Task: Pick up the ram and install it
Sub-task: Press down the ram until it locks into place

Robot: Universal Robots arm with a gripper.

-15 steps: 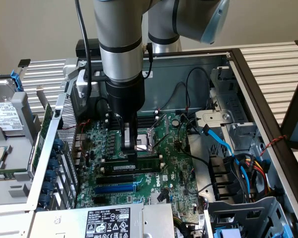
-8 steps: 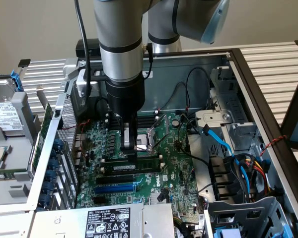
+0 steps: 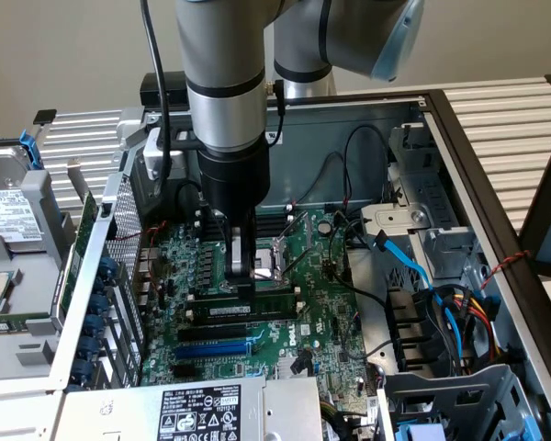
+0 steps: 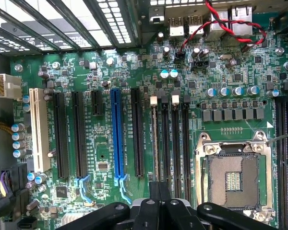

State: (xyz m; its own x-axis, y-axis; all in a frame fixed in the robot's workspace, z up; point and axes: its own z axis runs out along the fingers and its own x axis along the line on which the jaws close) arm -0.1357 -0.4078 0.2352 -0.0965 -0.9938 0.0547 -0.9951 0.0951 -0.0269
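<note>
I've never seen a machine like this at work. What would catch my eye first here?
The big grey robot arm reaching down into an open computer case, its gripper shut right above a ram stick standing in a slot. Beneath lies the green motherboard, with a bright blue slot among black ones, and the square metal processor socket beside the gripper.

Possibly "DELL" — white mark on the motherboard [image 3: 317, 323]

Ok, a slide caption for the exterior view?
Shut gripper presses on the ram standing in a motherboard slot.
</note>
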